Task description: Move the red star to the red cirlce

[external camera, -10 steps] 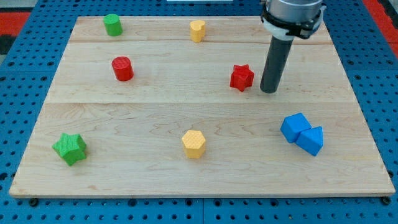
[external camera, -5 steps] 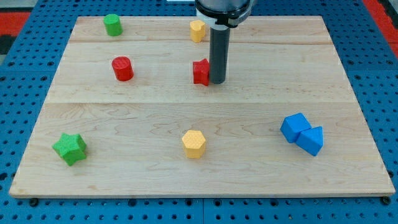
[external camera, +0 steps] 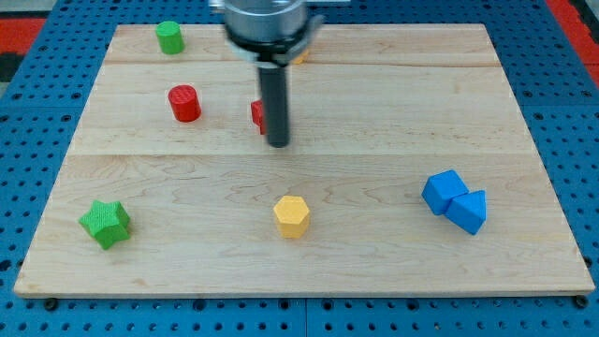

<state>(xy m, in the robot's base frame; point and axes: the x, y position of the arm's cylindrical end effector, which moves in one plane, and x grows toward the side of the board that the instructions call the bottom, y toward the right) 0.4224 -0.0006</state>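
The red star [external camera: 258,114] lies on the wooden board, mostly hidden behind my rod; only its left part shows. My tip [external camera: 278,143] sits against the star's right side, slightly toward the view's bottom. The red circle, a short red cylinder [external camera: 184,103], stands to the star's left, about a block's width and a half away, apart from it.
A green cylinder [external camera: 169,37] stands at the top left. A yellow block [external camera: 301,53] is largely hidden behind the arm at the top. A green star [external camera: 105,223] lies bottom left, a yellow hexagon [external camera: 291,216] bottom centre, and two touching blue blocks [external camera: 454,201] at right.
My tip has swept from the board's right to the left, pushing the red star with it toward the red cylinder. The other blocks have not moved.
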